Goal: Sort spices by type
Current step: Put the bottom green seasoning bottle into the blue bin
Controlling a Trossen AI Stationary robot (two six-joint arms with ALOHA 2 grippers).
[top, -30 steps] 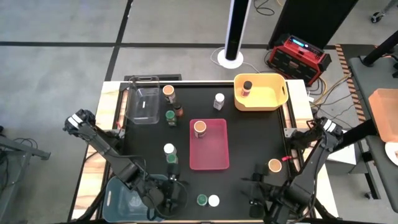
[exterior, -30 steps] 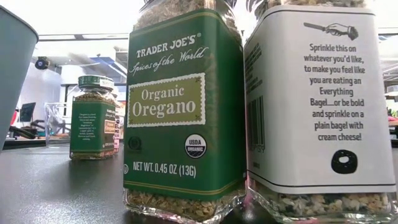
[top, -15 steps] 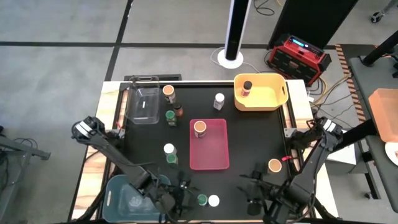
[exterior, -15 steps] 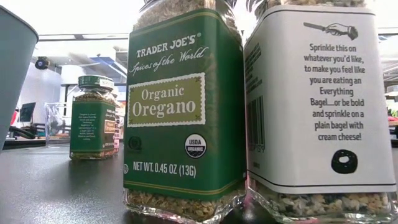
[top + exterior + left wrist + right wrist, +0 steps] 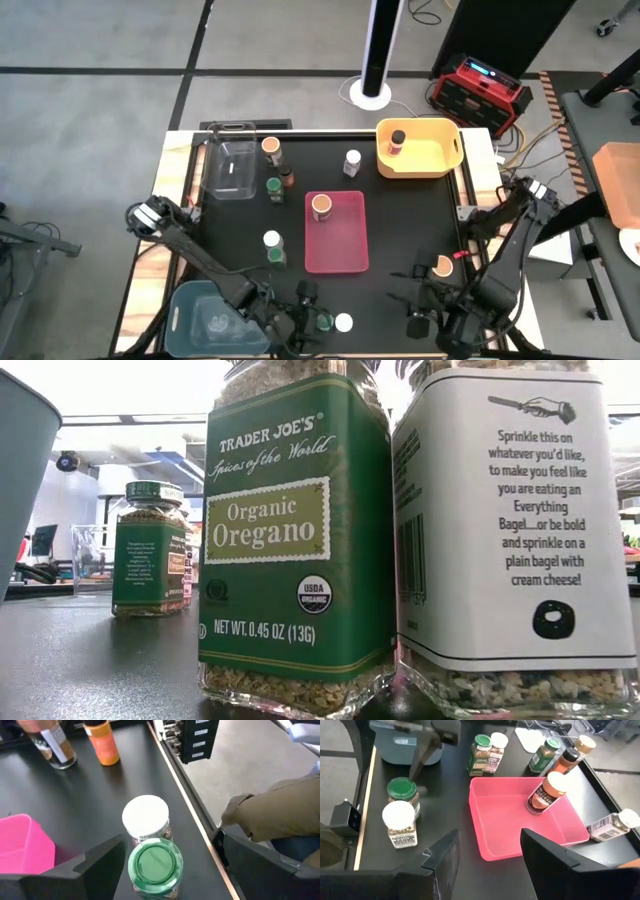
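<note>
You have the black tabletop point(image 5: 400, 230) in front of you, with a pink rectangular plastic bin point(image 5: 340, 245) at its centre holding one orange-lidded spice jar point(image 5: 321, 207), and a yellow plastic bin point(image 5: 430, 155) at the far right corner holding a dark-lidded jar point(image 5: 398, 140). A grey-blue bin point(image 5: 200, 315) sits at the near left corner, a clear bin point(image 5: 230, 170) at the far left.

Your left gripper point(image 5: 305, 318) hangs at the near edge, fingers spread wide on either side of the green-lidded oregano jar point(image 5: 155, 866), not touching it. A white-lidded bagel-seasoning jar point(image 5: 146, 817) stands right against that jar.

Your right gripper point(image 5: 418, 318) waits near the front right with its fingers apart and nothing between them, close to another orange-lidded jar point(image 5: 442, 267).
</note>
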